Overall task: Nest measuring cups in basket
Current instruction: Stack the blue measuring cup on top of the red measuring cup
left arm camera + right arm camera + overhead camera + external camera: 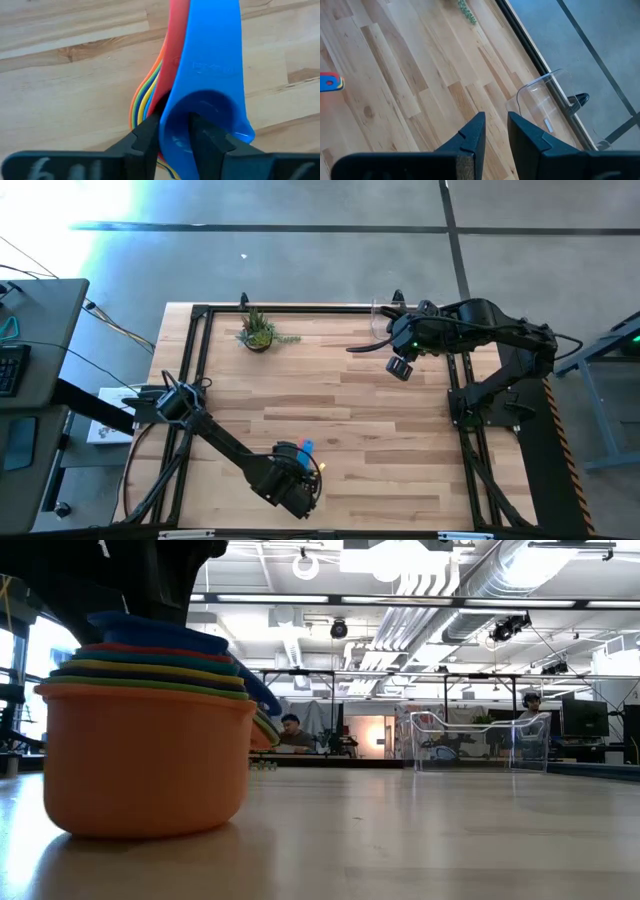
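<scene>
The measuring cups [145,755] stand nested in one stack at the table's near edge. The orange cup is outermost with its base on the wood, and the blue cup [210,65] is on top. My left gripper [174,127] comes down onto this stack [308,460] and is part open and opening at the blue cup. The clear basket [385,320] sits on the table by the far edge, right of centre, and shows in the low view as the basket [480,740]. My right gripper [400,368] hangs above the table beside the basket [540,100], its fingers nearly together and holding nothing. My left gripper's parted fingers straddle the blue cup's side wall [172,107]. One finger [202,135] is inside the bowl and the other finger [147,135] is outside, against the red cup beneath. The fingers come from above, pointing down. The stack stands upright on the table.
A small potted plant [258,332] stands near the far edge, left of centre. A black metal frame [200,310] runs around the tabletop. Bare wood lies between the stack and the basket. People sit in the room beyond the table.
</scene>
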Tool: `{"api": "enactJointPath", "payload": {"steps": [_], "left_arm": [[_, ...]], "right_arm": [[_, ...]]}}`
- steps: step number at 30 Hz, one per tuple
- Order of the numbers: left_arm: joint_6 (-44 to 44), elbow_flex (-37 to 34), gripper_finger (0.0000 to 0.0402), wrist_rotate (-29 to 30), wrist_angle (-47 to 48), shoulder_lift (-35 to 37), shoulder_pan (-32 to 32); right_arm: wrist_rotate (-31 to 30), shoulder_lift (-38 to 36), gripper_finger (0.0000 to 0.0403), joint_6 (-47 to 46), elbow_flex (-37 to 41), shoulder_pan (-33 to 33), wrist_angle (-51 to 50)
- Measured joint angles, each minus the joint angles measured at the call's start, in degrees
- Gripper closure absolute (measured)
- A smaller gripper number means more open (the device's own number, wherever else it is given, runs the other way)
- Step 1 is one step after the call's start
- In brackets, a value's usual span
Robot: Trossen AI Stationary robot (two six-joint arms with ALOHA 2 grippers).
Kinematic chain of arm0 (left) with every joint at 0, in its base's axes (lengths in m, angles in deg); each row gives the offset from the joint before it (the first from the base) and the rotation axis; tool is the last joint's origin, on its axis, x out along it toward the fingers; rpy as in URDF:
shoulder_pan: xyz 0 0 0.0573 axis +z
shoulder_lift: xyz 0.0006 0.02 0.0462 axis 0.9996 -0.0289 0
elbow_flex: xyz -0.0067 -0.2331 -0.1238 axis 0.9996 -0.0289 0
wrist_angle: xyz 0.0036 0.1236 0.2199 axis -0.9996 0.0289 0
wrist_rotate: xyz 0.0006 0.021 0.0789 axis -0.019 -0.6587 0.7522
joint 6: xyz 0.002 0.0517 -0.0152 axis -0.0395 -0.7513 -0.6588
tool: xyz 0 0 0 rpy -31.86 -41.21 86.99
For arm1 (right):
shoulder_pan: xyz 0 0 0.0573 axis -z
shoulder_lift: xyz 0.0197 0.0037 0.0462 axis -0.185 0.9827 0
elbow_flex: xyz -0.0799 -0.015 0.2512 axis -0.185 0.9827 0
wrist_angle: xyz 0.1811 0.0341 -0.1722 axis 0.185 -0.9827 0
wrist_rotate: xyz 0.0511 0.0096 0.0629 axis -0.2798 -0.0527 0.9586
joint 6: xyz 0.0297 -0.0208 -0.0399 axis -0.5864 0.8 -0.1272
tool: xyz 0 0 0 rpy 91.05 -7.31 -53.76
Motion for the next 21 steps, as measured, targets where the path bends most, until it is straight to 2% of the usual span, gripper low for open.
{"api": "enactJointPath", "payload": {"steps": [6, 21], "left_arm": [[0.04, 0.00, 0.0288, -2.20, -0.10, 0.14, 0.36], [-7.10, 0.00, 0.0282, -1.94, -5.08, 0.29, 0.87]], "right_arm": [[0.03, 0.00, 0.0330, 0.09, 0.00, 0.00, 0.01], [0.10, 0.00, 0.0330, 0.09, 0.00, 0.00, 0.01]]}}
